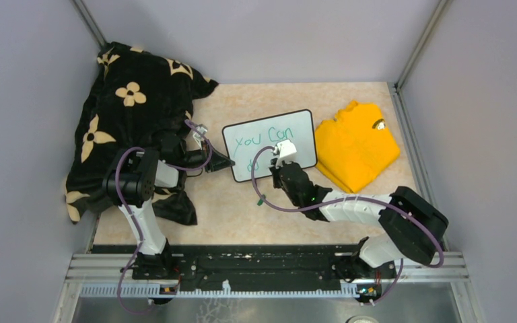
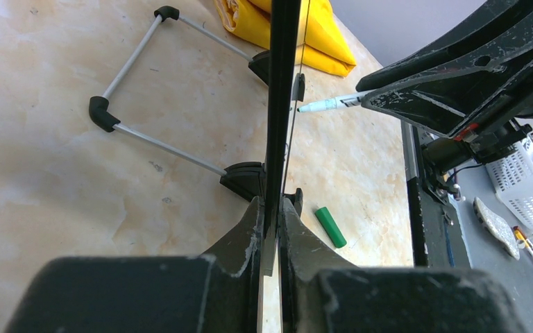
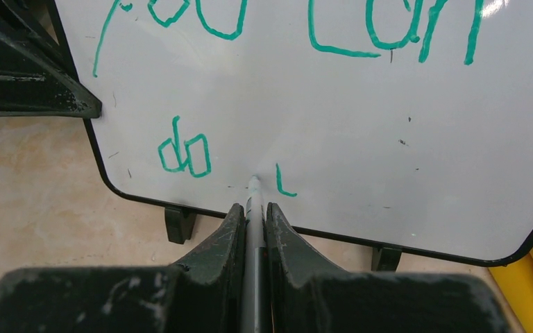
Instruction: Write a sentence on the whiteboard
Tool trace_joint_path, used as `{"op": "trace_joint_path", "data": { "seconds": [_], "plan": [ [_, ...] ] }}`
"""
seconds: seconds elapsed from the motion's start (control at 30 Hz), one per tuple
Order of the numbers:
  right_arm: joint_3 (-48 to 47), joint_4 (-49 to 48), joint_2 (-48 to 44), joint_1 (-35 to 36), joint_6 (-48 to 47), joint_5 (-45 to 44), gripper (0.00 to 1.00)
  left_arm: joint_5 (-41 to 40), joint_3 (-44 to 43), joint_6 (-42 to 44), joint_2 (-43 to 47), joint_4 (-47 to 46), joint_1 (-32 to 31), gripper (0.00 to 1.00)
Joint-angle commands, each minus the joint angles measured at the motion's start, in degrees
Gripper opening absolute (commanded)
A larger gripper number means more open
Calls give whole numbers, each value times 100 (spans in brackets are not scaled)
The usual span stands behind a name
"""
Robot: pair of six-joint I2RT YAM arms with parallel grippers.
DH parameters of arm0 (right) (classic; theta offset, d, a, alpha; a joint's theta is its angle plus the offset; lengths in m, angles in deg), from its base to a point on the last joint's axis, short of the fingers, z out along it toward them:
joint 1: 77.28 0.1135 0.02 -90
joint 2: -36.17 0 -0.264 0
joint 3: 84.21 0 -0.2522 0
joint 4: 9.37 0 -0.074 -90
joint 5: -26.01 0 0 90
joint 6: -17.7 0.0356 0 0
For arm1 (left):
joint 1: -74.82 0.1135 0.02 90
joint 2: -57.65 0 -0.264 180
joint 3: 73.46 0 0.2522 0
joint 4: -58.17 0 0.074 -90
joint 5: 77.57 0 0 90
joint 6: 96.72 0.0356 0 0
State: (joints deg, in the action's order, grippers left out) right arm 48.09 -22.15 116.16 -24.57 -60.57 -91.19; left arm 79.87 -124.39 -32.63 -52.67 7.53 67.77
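The whiteboard (image 1: 299,128) stands upright on its feet mid-table, with green writing "You Can" and below it "do" and a short L-shaped stroke (image 3: 283,186). My left gripper (image 1: 227,163) is shut on the board's left edge, which shows edge-on in the left wrist view (image 2: 281,104) between the closed fingers (image 2: 243,229). My right gripper (image 1: 284,158) is shut on a marker (image 3: 253,201). The marker's tip rests at the board's face (image 3: 333,104), just left of the L stroke. The marker also shows in the left wrist view (image 2: 330,104).
A green marker cap (image 2: 330,226) lies on the table in front of the board, also in the top view (image 1: 260,200). A folded yellow shirt (image 1: 357,145) lies right of the board. A black blanket with cream flowers (image 1: 128,101) covers the far left. The board's wire stand (image 2: 146,83) sticks out behind it.
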Motion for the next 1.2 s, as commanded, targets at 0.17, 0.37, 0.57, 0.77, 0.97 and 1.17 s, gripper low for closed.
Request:
{"op": "trace_joint_path", "data": {
  "seconds": [0.17, 0.37, 0.57, 0.77, 0.97, 1.17],
  "plan": [
    [-281, -81, 68, -98, 5, -312, 0, -106, 11, 148, -95, 514, -139, 0],
    [-283, 7, 61, -133, 9, -467, 0, -116, 21, 157, -86, 522, -139, 0],
    [-256, 132, -31, -177, 43, -643, 0, -117, 9, 157, -90, 523, -139, 0],
    [-171, 192, -155, -224, 84, -750, 0, -113, 11, 157, -94, 525, -139, 0],
    [-126, 186, -281, -227, 102, -684, 0, -113, 9, 157, -77, 523, -139, 0],
    [14, -4, -653, -230, 81, -391, 0, -112, 15, 148, -77, 520, -139, 0]
  ]
}}
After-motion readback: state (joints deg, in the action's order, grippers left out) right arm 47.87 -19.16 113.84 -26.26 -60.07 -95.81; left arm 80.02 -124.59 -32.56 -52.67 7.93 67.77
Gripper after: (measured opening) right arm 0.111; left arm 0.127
